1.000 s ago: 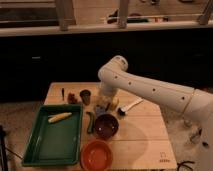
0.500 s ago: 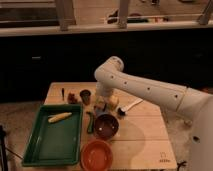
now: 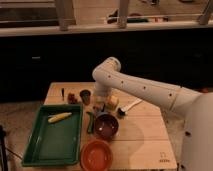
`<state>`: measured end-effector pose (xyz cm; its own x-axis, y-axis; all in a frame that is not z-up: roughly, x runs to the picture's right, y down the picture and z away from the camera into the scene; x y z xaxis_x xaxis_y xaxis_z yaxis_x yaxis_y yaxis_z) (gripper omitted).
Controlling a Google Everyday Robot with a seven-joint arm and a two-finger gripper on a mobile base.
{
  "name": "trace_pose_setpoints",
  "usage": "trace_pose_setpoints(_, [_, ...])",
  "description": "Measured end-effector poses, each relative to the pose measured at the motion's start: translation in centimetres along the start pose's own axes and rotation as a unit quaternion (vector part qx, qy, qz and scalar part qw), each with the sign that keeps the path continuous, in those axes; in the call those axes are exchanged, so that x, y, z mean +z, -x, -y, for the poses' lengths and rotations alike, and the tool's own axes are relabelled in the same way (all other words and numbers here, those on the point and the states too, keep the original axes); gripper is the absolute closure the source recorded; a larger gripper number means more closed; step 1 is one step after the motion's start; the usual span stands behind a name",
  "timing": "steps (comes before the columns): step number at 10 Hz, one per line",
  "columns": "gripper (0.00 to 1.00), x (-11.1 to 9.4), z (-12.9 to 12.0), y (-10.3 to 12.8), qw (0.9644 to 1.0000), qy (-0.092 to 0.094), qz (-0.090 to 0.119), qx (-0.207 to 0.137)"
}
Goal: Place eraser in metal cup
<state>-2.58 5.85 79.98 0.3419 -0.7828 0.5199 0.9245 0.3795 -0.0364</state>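
The eraser point(image 3: 99, 107), a small rectangular block with a light tan top over a dark base, lies at centre frame. It is just right of the metal cup point(image 3: 85, 96), a small dull grey straight-sided tumbler standing upright on the tabletop point(image 3: 145, 135).

The claw point(image 3: 100, 101) hangs directly over the eraser. It is shut, but we cannot tell whether it grips the block.

Since a second ago, the white arm point(image 3: 140, 87) has swung slightly toward frame left, nearer the cup. We judge that the transfer is under way and the eraser is not yet inside.

Just right of the eraser sits a yellow cube-like block point(image 3: 112, 102), with a pale pointed item point(image 3: 129, 106) beyond it. Below them are a glossy dark maroon bowl point(image 3: 106, 125), an orange bowl point(image 3: 96, 155) and, at lower left, a green plastic tray point(image 3: 35, 145).
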Motion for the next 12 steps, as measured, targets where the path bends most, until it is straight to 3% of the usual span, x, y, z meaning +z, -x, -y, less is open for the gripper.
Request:
trace_pose_setpoints(7, [1.00, -1.1, 2.9, -0.7, 0.9997, 0.003, -0.023, 0.000])
trace_pose_setpoints(12, [1.00, -0.8, 5.8, -2.1, 0.9997, 0.009, -0.012, -0.018])
